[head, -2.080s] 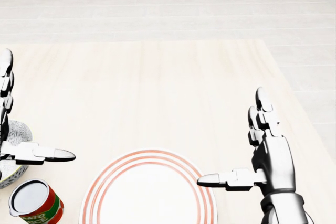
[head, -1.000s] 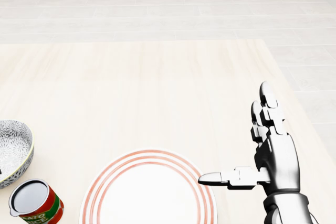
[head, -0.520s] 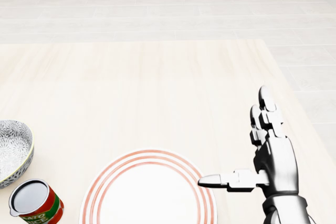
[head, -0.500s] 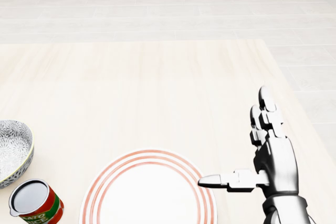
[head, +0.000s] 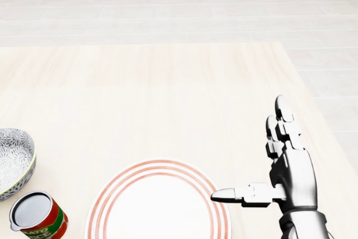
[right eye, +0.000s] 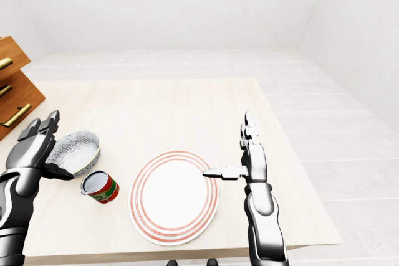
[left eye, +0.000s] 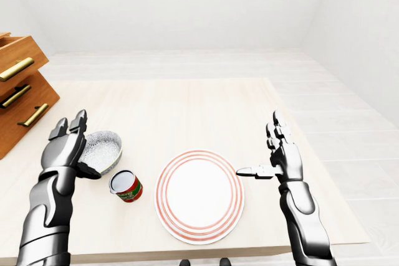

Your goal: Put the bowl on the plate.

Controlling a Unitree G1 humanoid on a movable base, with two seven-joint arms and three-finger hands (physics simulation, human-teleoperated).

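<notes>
Leftward, the left robot hand (left eye: 67, 149) has withdrawn, fingers spread beside the bowl (left eye: 103, 150); a careless grasp could topple the nearby can (left eye: 125, 185).

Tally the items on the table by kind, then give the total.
Bowl: 1
Can: 1
Plate: 1
Total: 3

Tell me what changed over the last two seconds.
In the head view, the left hand moved off the left edge, uncovering the bowl; the left-eye view shows it open beside the bowl. The right hand sank slightly, open. Plate, can and bowl stayed put.
</notes>
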